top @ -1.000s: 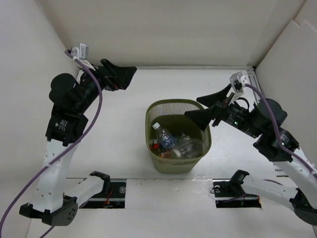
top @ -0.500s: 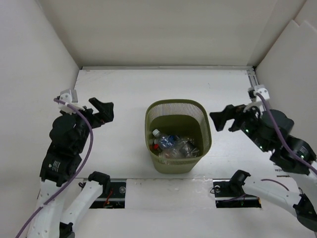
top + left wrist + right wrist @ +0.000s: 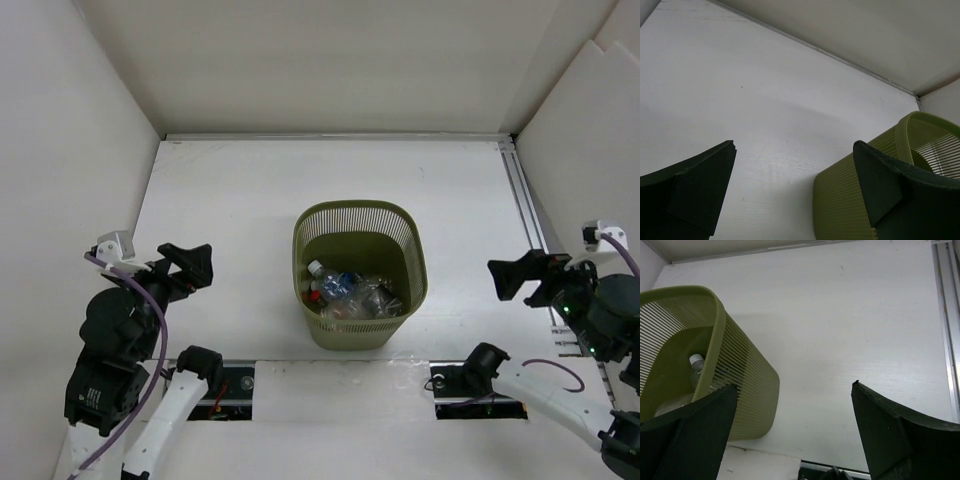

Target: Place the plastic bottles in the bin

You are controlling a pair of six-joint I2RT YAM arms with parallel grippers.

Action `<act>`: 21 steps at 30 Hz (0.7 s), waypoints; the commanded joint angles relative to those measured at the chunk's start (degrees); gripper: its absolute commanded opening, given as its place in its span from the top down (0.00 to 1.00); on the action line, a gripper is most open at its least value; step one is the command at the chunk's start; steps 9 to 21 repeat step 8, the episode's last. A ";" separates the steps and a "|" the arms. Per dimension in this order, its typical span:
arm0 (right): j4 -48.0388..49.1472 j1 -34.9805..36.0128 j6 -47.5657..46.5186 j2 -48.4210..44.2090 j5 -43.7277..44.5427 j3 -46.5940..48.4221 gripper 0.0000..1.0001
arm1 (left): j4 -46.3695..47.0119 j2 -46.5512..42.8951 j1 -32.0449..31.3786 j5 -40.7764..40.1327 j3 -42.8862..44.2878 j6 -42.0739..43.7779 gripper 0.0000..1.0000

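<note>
1. Top external: your left gripper (image 3: 195, 266) is spread wide and holds nothing. The bin (image 3: 355, 333) stands well off to its right.
2. Your right gripper (image 3: 513, 283) is likewise spread wide with nothing held. The bin is well off to its left.
3. Bottles (image 3: 345, 290) lie piled at the bottom of the bin.
4. Wrist views: the bin's wall shows past the inner jaw of each gripper, not touching it.

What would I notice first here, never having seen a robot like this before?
The olive-green mesh bin stands out at once, upright in the middle of the white table, with clear plastic bottles heaped in its bottom. On either side, the left gripper and the right gripper hang well apart from it, jaws open and empty.
</note>
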 commanded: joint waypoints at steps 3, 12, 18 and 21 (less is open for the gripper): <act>-8.88 0.54 3.31 -3.11 3.05 5.65 0.01 | -3.36 -0.78 0.12 -2.66 4.08 -0.57 0.00; -10.74 0.54 3.32 -5.04 3.06 7.15 0.01 | -3.37 -0.26 0.12 -3.90 4.70 -0.57 0.00; -10.74 0.54 3.32 -5.04 3.06 7.15 0.01 | -3.37 -0.26 0.12 -3.90 4.70 -0.57 0.00; -10.74 0.54 3.32 -5.04 3.06 7.15 0.01 | -3.37 -0.26 0.12 -3.90 4.70 -0.57 0.00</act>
